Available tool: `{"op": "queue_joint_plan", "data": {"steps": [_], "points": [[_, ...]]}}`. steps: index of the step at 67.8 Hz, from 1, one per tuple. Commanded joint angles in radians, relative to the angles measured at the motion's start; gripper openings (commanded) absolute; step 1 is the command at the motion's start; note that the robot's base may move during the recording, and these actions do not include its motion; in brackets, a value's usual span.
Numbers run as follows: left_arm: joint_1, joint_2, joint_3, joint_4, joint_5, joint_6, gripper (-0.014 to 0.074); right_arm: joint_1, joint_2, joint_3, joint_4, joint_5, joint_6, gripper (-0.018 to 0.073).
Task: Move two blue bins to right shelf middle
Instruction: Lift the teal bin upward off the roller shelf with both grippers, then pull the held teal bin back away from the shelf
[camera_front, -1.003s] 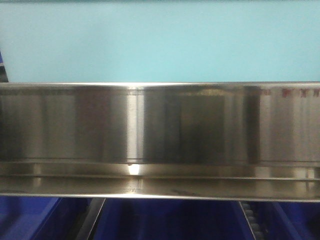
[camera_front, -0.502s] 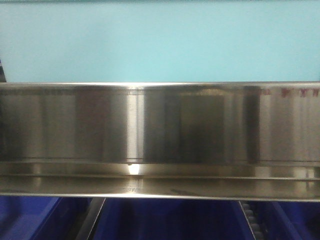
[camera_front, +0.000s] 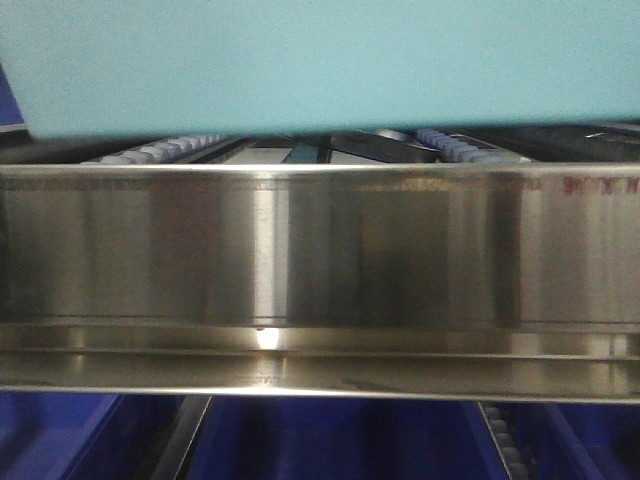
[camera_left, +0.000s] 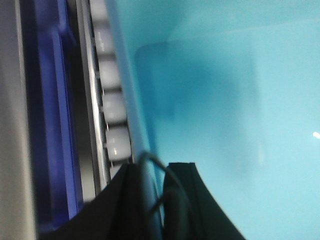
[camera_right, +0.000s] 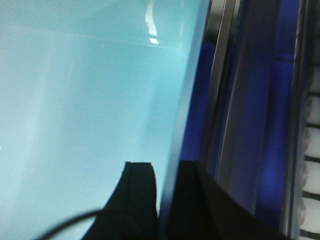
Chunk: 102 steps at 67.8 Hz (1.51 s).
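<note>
One pale sky-blue bin (camera_front: 320, 60) fills the top of the front view, its bottom edge hanging just above the right shelf middle's shiny steel front rail (camera_front: 320, 250). In the left wrist view my left gripper (camera_left: 155, 167) is shut on the bin's (camera_left: 225, 100) left wall, one black finger inside and one outside. My right gripper (camera_right: 167, 165) is likewise shut on the right wall of the bin (camera_right: 75, 100). Only this one bin shows.
Roller tracks (camera_front: 160, 150) lie on the shelf level just behind the rail, under the bin, and show beside the left wall as white rollers (camera_left: 112, 107). Dark blue tubs (camera_front: 340, 440) sit on the level below. A dark blue tub (camera_right: 265, 125) and steel rails flank the right wall.
The bin has risen: its bottom edge, which sat down at the rail's top, now hangs above it, uncovering the roller tracks behind the rail.
</note>
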Motion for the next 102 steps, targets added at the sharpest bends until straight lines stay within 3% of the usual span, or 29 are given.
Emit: {"op": "queue_joint_plan", "data": {"steps": [1, 17, 40, 102], "points": [[-0.033, -0.034, -0.065, -0.021, -0.017, 0.008, -0.0111, 0.004, -0.051, -0.010, 0.007, -0.059, -0.008, -0.0153], [-0.087, -0.038, -0.198, -0.006, -0.017, 0.008, -0.0111, 0.004, -0.112, -0.071, 0.007, -0.088, -0.008, -0.0153], [-0.089, -0.049, -0.314, 0.044, -0.017, 0.008, -0.0111, 0.004, -0.117, -0.209, -0.017, -0.102, -0.008, -0.0153], [-0.089, -0.052, -0.329, 0.064, -0.031, 0.008, -0.0111, 0.004, -0.117, -0.209, -0.017, -0.150, -0.008, -0.0153]]}}
